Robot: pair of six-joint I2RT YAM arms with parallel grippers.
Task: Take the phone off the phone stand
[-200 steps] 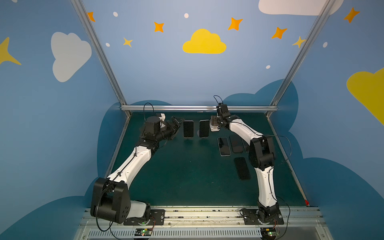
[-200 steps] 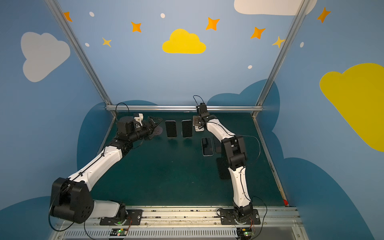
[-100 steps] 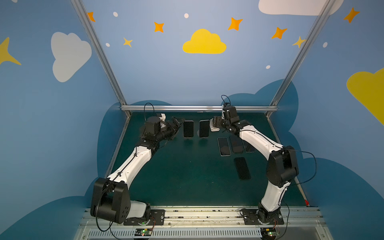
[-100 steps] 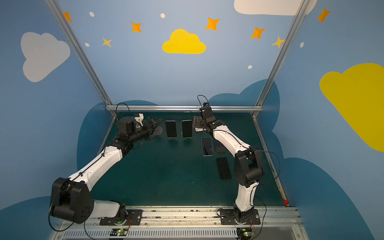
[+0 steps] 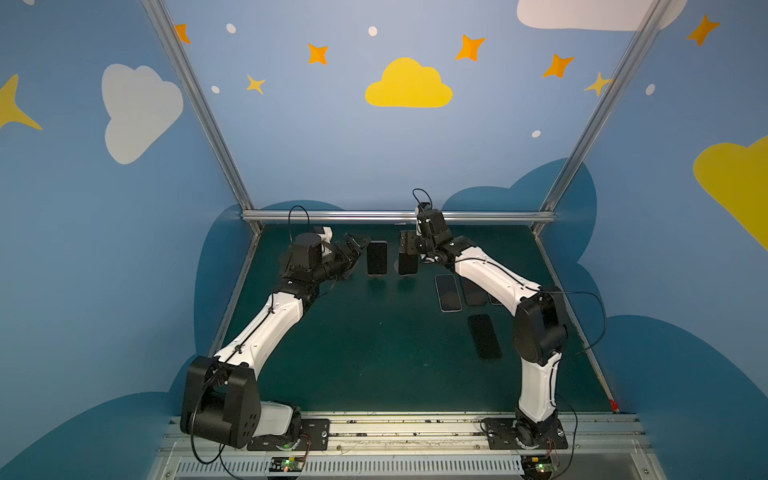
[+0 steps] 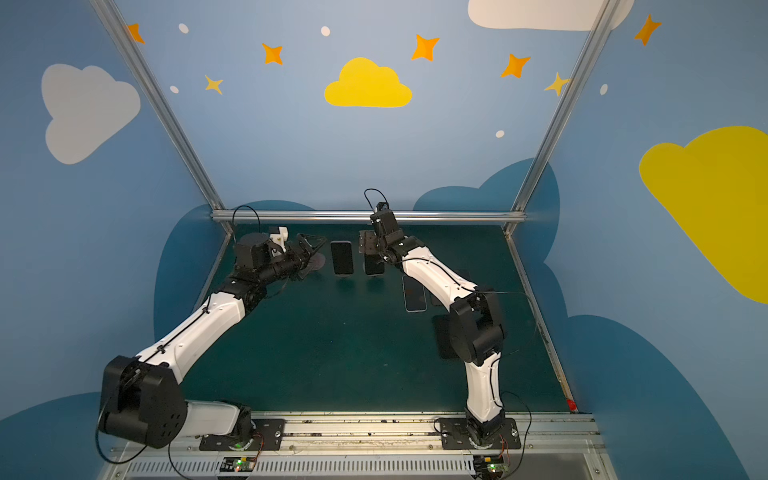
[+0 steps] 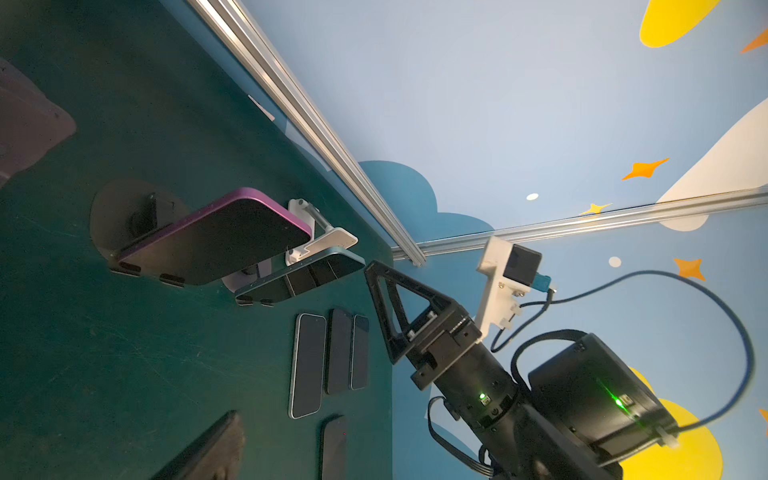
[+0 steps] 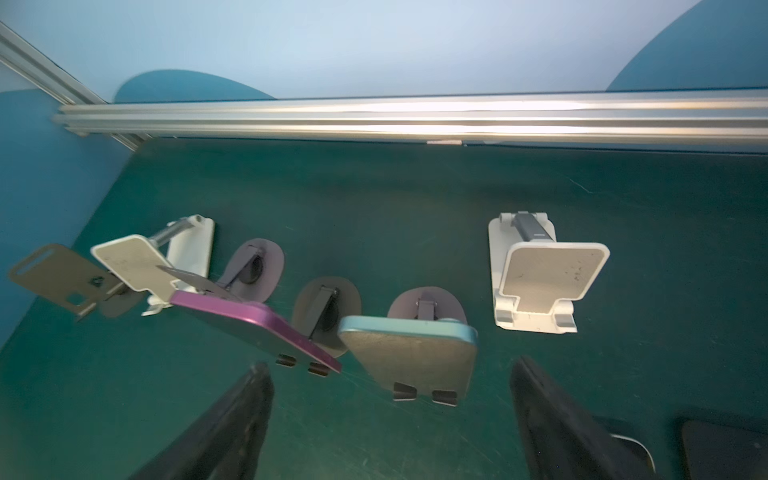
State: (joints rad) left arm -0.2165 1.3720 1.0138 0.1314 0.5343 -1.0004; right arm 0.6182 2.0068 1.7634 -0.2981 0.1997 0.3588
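Two phones lean on stands at the back of the green table: a purple-edged phone [image 5: 377, 257] [image 8: 257, 328] and, to its right, a teal-edged phone [image 5: 408, 266] [image 8: 415, 357]. The teal phone's stand [image 8: 440, 300] has a grey oval base and two small lips under the phone's lower edge. My right gripper [image 5: 409, 246] [image 8: 392, 428] hovers open just over the teal phone, fingers wide apart and touching nothing. Left of the purple phone, my left gripper [image 5: 356, 251] is open and empty. Both phones [image 7: 220, 245] [image 7: 307, 272] show in the left wrist view.
Several dark phones lie flat on the table right of centre [image 5: 448, 293] [image 5: 484, 336]. Empty stands crowd the back row: a white one [image 8: 540, 274] right of the teal phone, another white one [image 8: 166, 257] and a grey plate [image 8: 54, 274] beyond the purple phone. The aluminium rail [image 8: 415, 116] runs close behind.
My right gripper has moved left from beside the teal phone to just over it, and its jaws are about as wide open as before. The right elbow has swung outward. The left arm has stayed still.
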